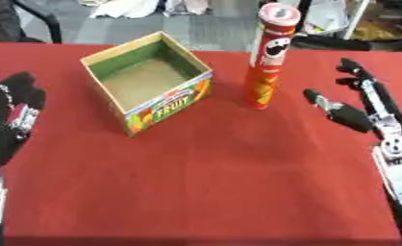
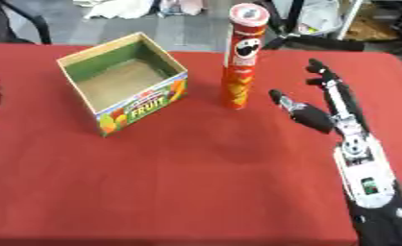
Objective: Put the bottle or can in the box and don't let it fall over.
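Approach is the step in hand: the right hand (image 2: 326,113), fingers spread and holding nothing, sits just right of the upright can (image 2: 241,57). Next it must clasp the can and lift it upright into the box (image 1: 145,79), left of the can.

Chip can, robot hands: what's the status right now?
Right robot hand open beside chip can, not touching. Left robot hand open, idle. Can upright outside box. Nothing between.
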Controlling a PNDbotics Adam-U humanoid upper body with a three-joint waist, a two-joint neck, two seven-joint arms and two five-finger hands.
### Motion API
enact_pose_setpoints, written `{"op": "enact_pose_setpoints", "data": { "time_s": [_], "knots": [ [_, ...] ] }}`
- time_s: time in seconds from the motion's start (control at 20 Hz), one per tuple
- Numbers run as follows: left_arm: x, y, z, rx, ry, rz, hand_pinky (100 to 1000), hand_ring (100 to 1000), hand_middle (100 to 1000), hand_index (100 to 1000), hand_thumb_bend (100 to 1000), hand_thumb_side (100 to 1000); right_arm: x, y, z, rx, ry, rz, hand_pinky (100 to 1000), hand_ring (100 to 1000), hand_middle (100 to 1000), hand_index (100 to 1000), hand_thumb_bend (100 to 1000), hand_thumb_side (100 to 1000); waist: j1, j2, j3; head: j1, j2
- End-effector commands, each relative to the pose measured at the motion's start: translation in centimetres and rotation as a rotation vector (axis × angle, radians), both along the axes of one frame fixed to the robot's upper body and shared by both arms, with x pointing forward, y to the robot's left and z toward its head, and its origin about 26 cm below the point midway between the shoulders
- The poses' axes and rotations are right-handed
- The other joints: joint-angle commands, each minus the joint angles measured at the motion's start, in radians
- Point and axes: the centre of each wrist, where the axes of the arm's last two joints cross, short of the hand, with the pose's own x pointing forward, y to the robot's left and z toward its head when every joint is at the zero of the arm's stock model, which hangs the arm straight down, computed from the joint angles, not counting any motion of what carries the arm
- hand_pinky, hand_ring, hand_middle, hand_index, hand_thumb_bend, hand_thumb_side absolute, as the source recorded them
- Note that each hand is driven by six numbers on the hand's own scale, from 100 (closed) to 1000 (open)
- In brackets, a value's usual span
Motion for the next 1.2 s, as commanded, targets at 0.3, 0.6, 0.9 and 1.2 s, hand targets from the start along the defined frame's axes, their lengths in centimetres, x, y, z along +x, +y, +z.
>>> {"op": "enact_pose_setpoints", "data": {
  "time_s": [0.3, 0.6, 0.9, 1.2],
  "knots": [
    [0.0, 0.1, 0.6, 0.012, -0.015, -0.013, 901, 839, 788, 881, 479, 793, 1.4, 1.1, 0.7, 0.051, 0.005, 0.012, 948, 845, 889, 1000, 544, 556, 0.007, -0.015, 0.005, 0.004, 0.009],
    [0.1, 0.0, 0.5, 0.013, -0.012, -0.022, 901, 839, 789, 882, 479, 794, 2.2, 2.0, 0.5, 0.07, 0.019, 0.018, 949, 844, 889, 1000, 536, 558, 0.007, -0.015, 0.012, 0.006, 0.009],
    [0.1, -0.1, 0.5, 0.013, -0.012, -0.028, 901, 840, 789, 882, 477, 795, 2.8, 2.9, 0.7, 0.071, 0.021, 0.033, 951, 845, 889, 1000, 529, 562, 0.008, -0.014, 0.018, 0.005, 0.009],
    [0.1, -0.1, 0.6, 0.013, -0.014, -0.033, 902, 840, 791, 883, 476, 796, 3.2, 3.7, 0.8, 0.079, 0.017, 0.039, 968, 898, 933, 1000, 529, 558, 0.012, -0.013, 0.023, 0.004, 0.01]
  ]
}}
